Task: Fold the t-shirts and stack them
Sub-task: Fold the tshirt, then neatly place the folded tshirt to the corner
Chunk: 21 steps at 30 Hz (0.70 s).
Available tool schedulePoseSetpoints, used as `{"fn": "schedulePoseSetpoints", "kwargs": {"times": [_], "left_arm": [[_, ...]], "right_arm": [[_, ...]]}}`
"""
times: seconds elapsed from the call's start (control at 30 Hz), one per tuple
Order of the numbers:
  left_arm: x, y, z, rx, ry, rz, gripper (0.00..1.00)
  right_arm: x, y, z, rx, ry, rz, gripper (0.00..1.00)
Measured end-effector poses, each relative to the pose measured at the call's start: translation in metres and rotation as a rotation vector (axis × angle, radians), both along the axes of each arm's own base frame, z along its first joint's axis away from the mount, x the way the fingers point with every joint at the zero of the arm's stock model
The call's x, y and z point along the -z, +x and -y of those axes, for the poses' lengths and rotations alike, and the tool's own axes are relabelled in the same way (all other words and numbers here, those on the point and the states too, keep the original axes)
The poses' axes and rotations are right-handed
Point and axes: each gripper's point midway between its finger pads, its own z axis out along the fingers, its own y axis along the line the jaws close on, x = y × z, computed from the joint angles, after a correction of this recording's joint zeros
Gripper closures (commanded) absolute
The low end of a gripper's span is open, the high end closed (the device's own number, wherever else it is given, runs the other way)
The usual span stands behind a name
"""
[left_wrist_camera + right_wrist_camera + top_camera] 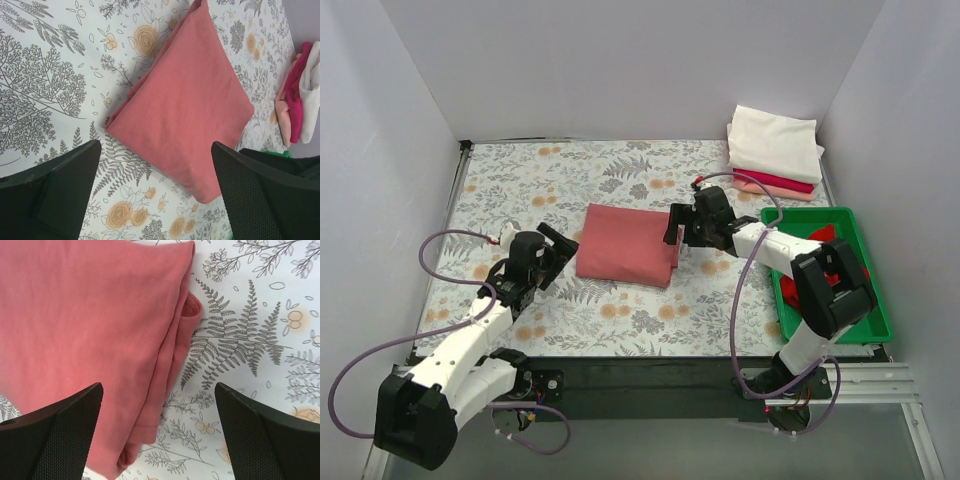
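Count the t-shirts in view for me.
5: salmon-red shirt folded mid-table; white shirt, crimson shirt and peach shirt stacked at the far right corner; bright red shirt in the green tray, where the right arm may hide more.

Flat table (520, 180) under a leaf-and-flower printed cover. At centre, folded dusty salmon-red t-shirt (625, 243), flat on the print. In far right corner, stack of folded t-shirts (775, 150), peach one (775, 191) lowest, against the cover. Along right edge, green plastic tray (805, 212).
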Motion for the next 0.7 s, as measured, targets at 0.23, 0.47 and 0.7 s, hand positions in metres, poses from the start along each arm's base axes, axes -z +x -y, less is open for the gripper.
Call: {"fn": "schedulePoseSetpoints", "kwargs": {"times": [0.23,0.47,0.7], "left_arm": [[0.024,-0.025,-0.008,-0.02,-0.002,-0.077,0.08],[0.045,-0.047,-0.013,-0.016,0.016,-0.157,0.08],[0.043,-0.052,-0.011,0.0,-0.003,-0.15,0.08]], "right_arm": [[0.033,0.0,-0.009,0.011,-0.009,-0.057,0.07],[0.033,0.0,-0.028,0.008,0.025,-0.039,0.18],[0.037,-0.003,-0.037,0.044,0.032,-0.037,0.44]]}}
